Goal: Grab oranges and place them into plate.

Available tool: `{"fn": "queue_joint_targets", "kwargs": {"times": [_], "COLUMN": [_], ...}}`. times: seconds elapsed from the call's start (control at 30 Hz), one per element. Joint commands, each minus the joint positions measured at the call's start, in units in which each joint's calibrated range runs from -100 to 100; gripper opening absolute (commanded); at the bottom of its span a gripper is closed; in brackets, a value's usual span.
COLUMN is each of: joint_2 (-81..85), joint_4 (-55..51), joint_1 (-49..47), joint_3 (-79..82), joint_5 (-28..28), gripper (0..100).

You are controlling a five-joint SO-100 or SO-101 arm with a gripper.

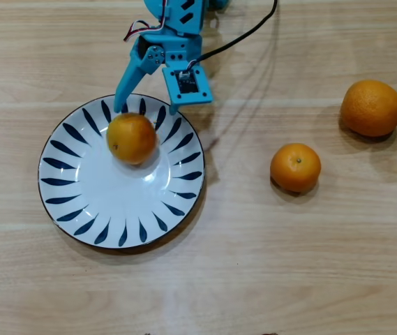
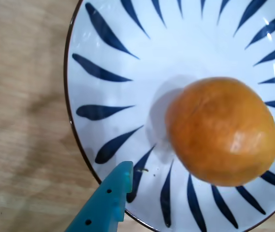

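1 orange [image 1: 131, 138] is sitting on the plate [image 1: 79, 202] beneath the wide-spread, empty pincer [image 1: 149, 106], while 2 oranges, the smaller [image 1: 295, 167] and larger [image 1: 371, 107], are waiting on the table [image 1: 254, 265].

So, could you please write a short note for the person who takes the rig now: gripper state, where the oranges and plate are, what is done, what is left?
Gripper: open, holding nothing, above the far rim of the plate in the overhead view.
Yellowish orange: inside the plate, a bit blurred, so it may not be at rest; it is free of the fingers.
Small deep orange: on the table, right of the plate in the overhead view.
Large orange: on the table, further right.
Done: one orange in the plate.
Left: the two oranges on the table.
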State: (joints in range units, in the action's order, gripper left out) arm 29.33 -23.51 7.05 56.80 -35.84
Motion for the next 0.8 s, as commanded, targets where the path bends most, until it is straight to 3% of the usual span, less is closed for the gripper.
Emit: {"fn": "queue_joint_targets", "kwargs": {"times": [0.0,0.17,0.27,0.4,0.57,0.77], "joint_2": [0.34,3.56,4.99,4.57,-1.43,-12.51], "joint_4": [1.04,0.52,-5.15,-22.0,-42.97,-59.47], "joint_1": [-0.76,-3.82,-8.42,-14.55,-21.48,-27.86], "joint_3": [-0.53,-1.25,-5.6,-15.46,-33.21,-61.82], "joint_5": [-0.81,-1.02,-1.9,-2.79,-3.21,-6.14], "gripper": [35,32,18,1,2,2]}}
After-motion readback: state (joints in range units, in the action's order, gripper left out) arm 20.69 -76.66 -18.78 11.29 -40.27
